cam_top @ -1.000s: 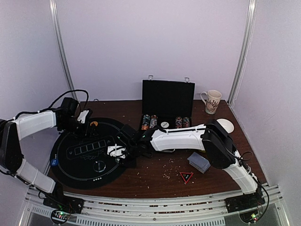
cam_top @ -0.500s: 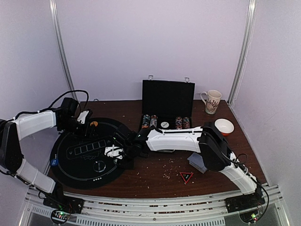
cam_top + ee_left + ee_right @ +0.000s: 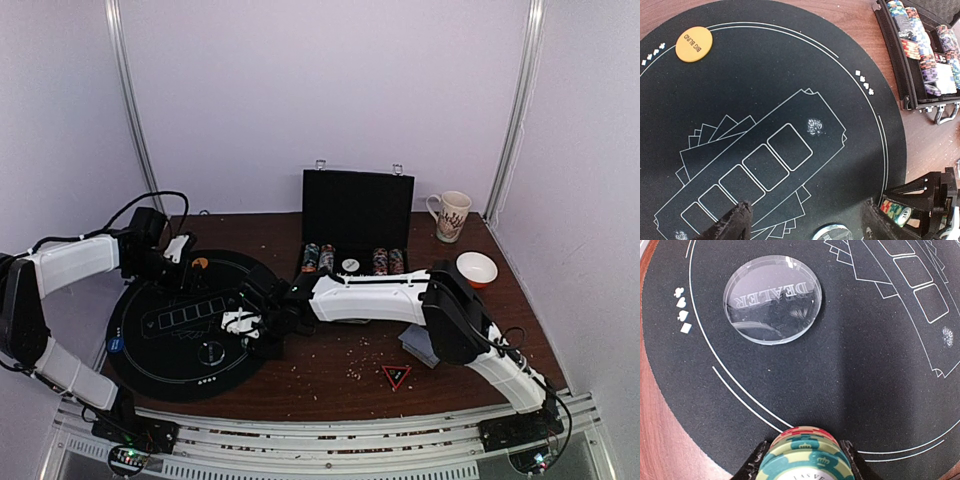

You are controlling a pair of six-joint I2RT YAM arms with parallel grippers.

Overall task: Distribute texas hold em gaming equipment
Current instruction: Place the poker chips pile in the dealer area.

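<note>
The black round mat (image 3: 160,345) holds an orange BIG BLIND disc (image 3: 200,263) (image 3: 694,44), a clear DEALER disc (image 3: 211,351) (image 3: 772,299) (image 3: 832,233) and a small blue disc (image 3: 116,345). My right gripper (image 3: 246,323) (image 3: 805,462) hovers low over the mat's right part, shut on a short stack of teal and red poker chips (image 3: 807,452) (image 3: 896,212). My left gripper (image 3: 180,252) (image 3: 805,230) hangs open above the mat's far side with nothing between its fingers. More chips (image 3: 350,260) (image 3: 922,47) fill the open black case (image 3: 357,210). The grey-blue deck (image 3: 422,345) lies on the table.
A patterned mug (image 3: 450,215) stands at the back right with a bowl (image 3: 477,268) in front of it. A red triangle (image 3: 396,376) lies near the front. Crumbs are scattered over the brown table (image 3: 330,385).
My right arm has shifted slightly left, carrying the chip stack a little further over the mat, and the bowl behind its elbow has come more fully into view. The left arm has not moved.
</note>
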